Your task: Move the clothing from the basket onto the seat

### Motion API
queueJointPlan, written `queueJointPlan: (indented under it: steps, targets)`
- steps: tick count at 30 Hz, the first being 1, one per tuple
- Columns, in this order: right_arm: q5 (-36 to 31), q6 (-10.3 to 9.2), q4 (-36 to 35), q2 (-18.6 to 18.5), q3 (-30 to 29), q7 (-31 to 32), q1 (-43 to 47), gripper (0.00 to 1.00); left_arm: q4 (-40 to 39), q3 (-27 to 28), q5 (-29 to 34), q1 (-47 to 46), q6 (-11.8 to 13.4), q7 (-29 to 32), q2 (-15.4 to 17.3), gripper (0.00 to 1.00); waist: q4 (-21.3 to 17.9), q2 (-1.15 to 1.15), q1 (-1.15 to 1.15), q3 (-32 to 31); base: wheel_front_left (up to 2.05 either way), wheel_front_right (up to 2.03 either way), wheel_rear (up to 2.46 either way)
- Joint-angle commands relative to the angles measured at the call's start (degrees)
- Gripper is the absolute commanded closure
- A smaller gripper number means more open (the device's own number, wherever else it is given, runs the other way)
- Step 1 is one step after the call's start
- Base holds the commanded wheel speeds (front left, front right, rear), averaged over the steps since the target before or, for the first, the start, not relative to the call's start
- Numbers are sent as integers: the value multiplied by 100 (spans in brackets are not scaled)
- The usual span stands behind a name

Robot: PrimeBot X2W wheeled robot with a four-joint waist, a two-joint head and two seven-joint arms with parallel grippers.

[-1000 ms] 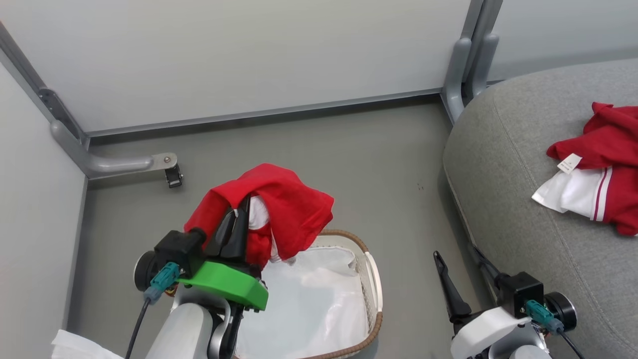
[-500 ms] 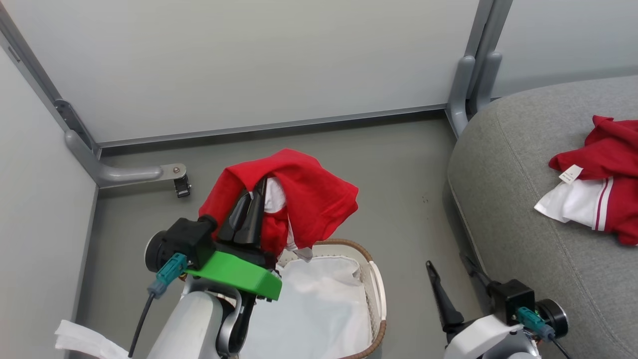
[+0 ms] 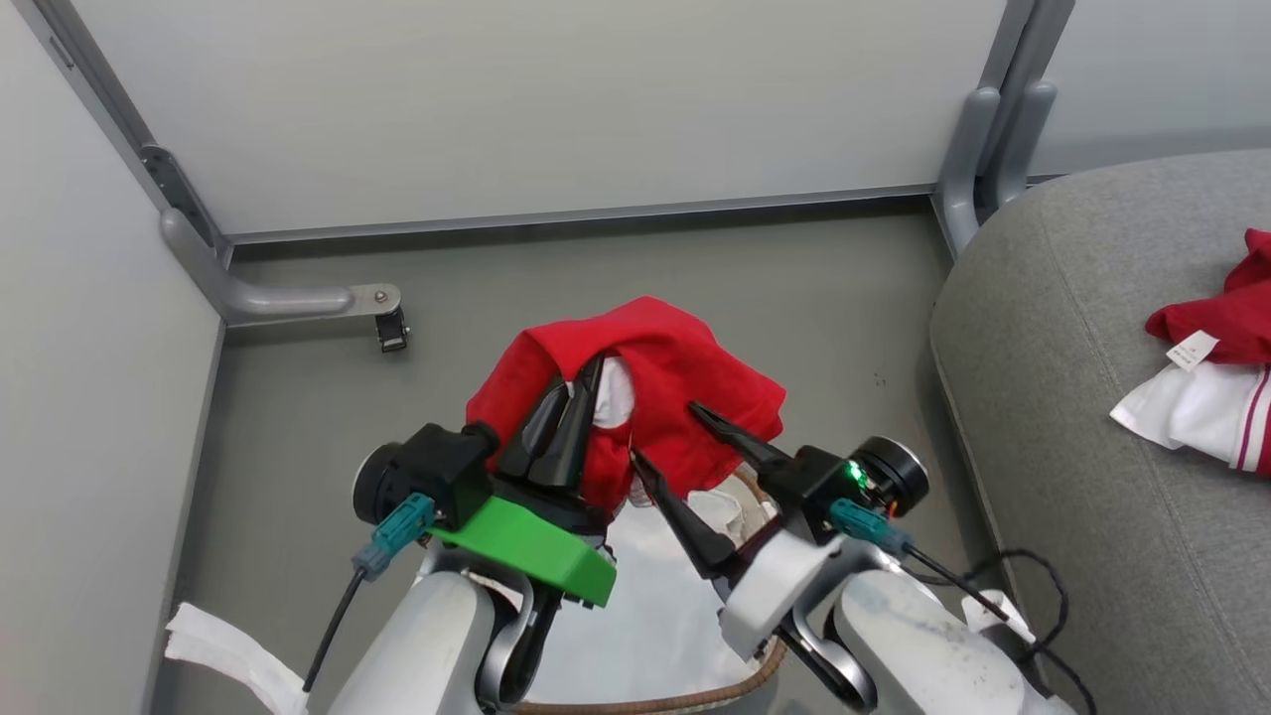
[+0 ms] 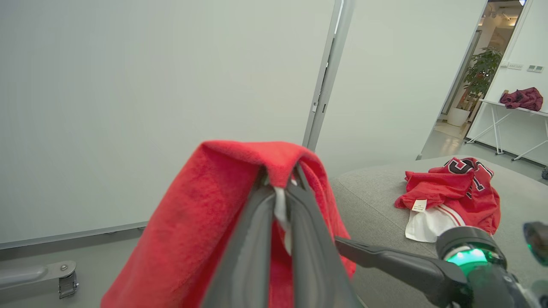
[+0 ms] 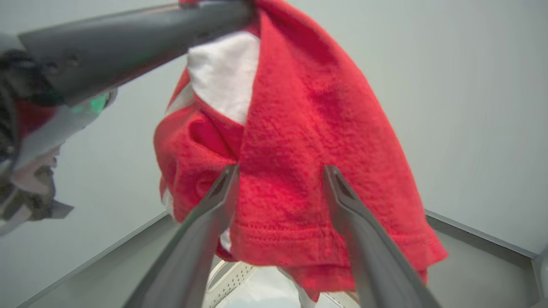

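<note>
At frame centre, the left gripper clamps a soft red-and-white jersey above the oval white perforated plastic basket; the right gripper spreads its 2 fingers open just beside it.

A red jersey with white lining hangs bunched in the air above the white, brown-rimmed basket. A second red-and-white jersey with a small tag lies crumpled on the grey seat.

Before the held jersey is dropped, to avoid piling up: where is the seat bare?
Bare grey seat runs from its rounded edge to the jersey lying at its right. Crowded there, and at the near corner under the black cable.
</note>
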Motion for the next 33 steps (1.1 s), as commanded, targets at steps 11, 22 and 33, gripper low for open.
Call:
queueJointPlan:
  steps: [11, 22, 33]
  targets:
    - [-189, -8, 541, -25, 635, 0, -933, 0, -21, -638, -294, -206, -11, -3, 21, 100, 334, 0, 0, 127, 0, 0, 0]
    - [33, -8, 549, -26, 553, 0, -794, 100, 119, -775, -324, -204, -10, -3, 19, 100, 430, 0, 0, 152, 0, 0, 0]
    - [-67, -8, 522, -31, -144, -1, -395, 100, 293, -420, 9, 1, 19, -3, 22, 0, -315, 0, 0, 265, 0, 0, 0]
